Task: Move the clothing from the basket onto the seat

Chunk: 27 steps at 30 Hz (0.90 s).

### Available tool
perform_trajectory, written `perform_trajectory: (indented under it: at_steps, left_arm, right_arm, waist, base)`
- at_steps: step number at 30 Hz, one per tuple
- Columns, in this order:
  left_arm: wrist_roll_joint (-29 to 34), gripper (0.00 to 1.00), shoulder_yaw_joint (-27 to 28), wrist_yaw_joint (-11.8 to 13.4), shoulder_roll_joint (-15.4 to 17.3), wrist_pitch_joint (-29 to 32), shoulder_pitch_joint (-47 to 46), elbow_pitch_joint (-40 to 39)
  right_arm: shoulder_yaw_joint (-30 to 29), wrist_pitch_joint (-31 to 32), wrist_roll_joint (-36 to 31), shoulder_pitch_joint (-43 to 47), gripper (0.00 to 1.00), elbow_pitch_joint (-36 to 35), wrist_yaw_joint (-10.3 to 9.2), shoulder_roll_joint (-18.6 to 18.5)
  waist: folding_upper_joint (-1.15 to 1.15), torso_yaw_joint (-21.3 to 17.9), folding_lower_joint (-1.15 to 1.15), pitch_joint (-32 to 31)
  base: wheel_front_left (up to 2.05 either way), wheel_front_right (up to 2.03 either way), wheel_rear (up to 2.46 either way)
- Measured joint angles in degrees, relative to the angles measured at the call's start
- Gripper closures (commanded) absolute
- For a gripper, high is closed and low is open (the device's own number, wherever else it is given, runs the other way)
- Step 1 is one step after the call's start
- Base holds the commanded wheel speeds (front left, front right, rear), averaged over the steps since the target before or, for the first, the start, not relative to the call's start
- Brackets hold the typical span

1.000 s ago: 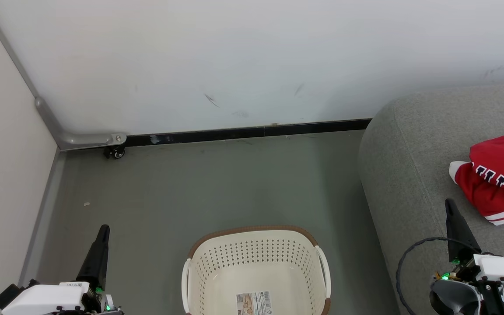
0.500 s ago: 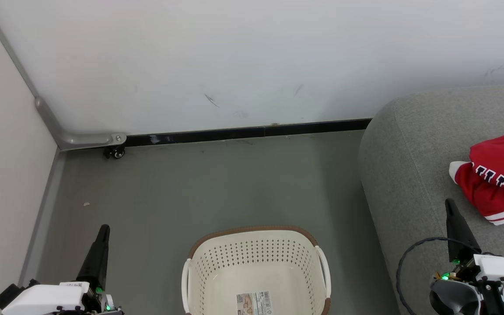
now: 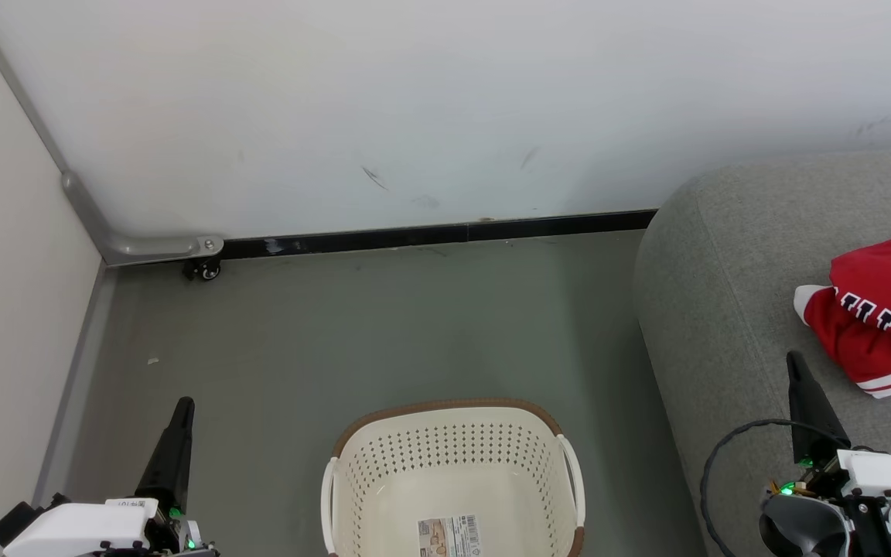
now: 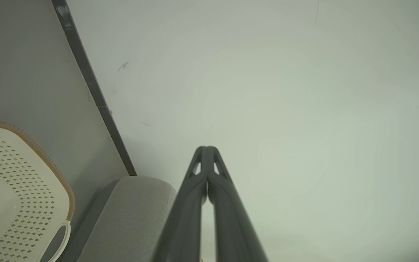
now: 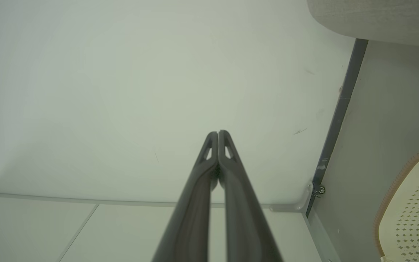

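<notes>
Basket (image 3: 445, 449) on floor (image 3: 337, 333) at 6 o'clock, label (image 3: 449, 536) lying on its bottom. Seat (image 3: 724, 294) at 3 o'clock, right of basket, clothing (image 3: 875, 321) on top of it. Wall (image 3: 445, 100) behind both at 12 o'clock; caster (image 3: 206, 269) at its foot, 10 o'clock.

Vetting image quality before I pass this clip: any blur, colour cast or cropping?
Head view: even, soft light, sharp; the red white-banded garments are cropped at the right edge. Left wrist view: greenish cast, dim corners, the shut dark-fingered left gripper soft near the lens. Right wrist view: same cast; right gripper also soft.
</notes>
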Motion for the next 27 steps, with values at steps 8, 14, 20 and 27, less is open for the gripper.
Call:
perform_trajectory:
  at_steps: [8, 14, 20, 27]
  left_arm:
    - [-0.01, 1.0, 0.0, 0.0, -0.01, 0.0, 0.0, -0.01]
    - [-0.01, 1.0, -0.01, 0.0, -0.01, 0.0, 0.0, -0.02]
    - [-0.01, 1.0, -0.01, 0.0, -0.01, 0.0, 0.0, -0.03]
    - [-0.01, 1.0, -0.02, 0.0, -0.01, 0.0, 0.0, -0.04]
  right_arm:
    - [0.0, 0.0, 0.0, 0.0, 1.0, 0.0, 0.0, 0.0]
    - [-0.01, 0.0, 0.0, 0.0, 1.0, 0.0, 0.0, 0.0]
    - [-0.01, 0.0, 0.0, 0.0, 1.0, 0.0, 0.0, 0.0]
    - [-0.01, 0.0, 0.0, 0.0, 1.0, 0.0, 0.0, 0.0]
  waist:
    - [0.0, 0.0, 0.0, 0.0]
    - [0.0, 0.0, 0.0, 0.0]
    - [0.0, 0.0, 0.0, 0.0]
    - [0.0, 0.0, 0.0, 0.0]
  base:
    - [0.0, 0.0, 0.0]
    - [0.0, 0.0, 0.0]
    - [0.0, 0.0, 0.0]
    - [0.0, 0.0, 0.0]
